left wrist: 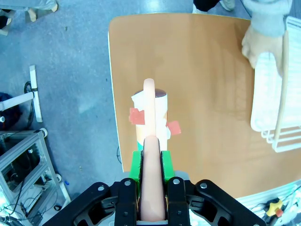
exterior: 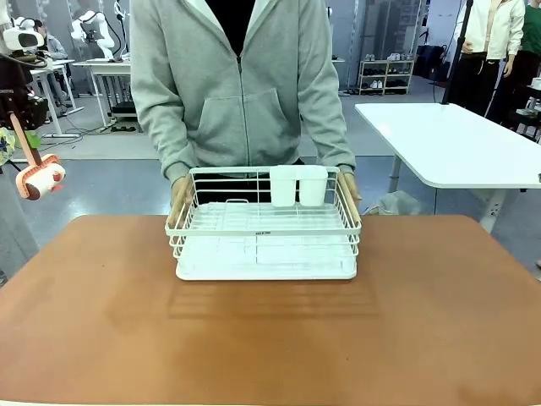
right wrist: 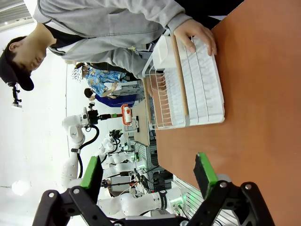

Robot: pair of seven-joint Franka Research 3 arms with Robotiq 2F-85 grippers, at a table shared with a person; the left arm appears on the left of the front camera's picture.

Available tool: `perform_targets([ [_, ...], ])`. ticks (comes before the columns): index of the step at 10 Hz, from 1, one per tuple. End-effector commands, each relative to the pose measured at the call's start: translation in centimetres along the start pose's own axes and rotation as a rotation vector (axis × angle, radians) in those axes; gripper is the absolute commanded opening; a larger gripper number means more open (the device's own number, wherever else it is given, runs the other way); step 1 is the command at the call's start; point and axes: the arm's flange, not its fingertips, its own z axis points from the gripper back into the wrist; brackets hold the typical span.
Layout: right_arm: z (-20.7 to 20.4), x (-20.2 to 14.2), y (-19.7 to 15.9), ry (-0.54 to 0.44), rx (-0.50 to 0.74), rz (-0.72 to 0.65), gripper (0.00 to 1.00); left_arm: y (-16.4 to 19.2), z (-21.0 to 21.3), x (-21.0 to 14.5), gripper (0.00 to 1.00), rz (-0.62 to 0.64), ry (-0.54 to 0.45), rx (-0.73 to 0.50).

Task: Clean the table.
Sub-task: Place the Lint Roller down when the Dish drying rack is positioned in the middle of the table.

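Left hand pinches a peach brush handle, pads pressed on it; handle runs straight out from the hand to a cleaning brush head wrapped in white with red patches. It hangs just inside the bench's left edge, above the top. Bench lies to its right and below. Right hand spread, holding nothing. Person's hands grip the white rack mid-bench, far side. Left hand nearer for wiping
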Motion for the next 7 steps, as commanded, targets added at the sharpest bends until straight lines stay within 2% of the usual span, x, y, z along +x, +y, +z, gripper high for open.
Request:
perform_targets([
  [1, -0.02, -0.33, 0.25, -0.005, 0.010, 0.000, 1.00, 0.28, 0.36, -0.03, 0.21, -0.004, 0.001, 0.016],
  [7, -0.02, -0.33, 0.25, -0.005, 0.010, 0.000, 1.00, 0.28, 0.36, -0.03, 0.21, -0.004, 0.001, 0.016],
])
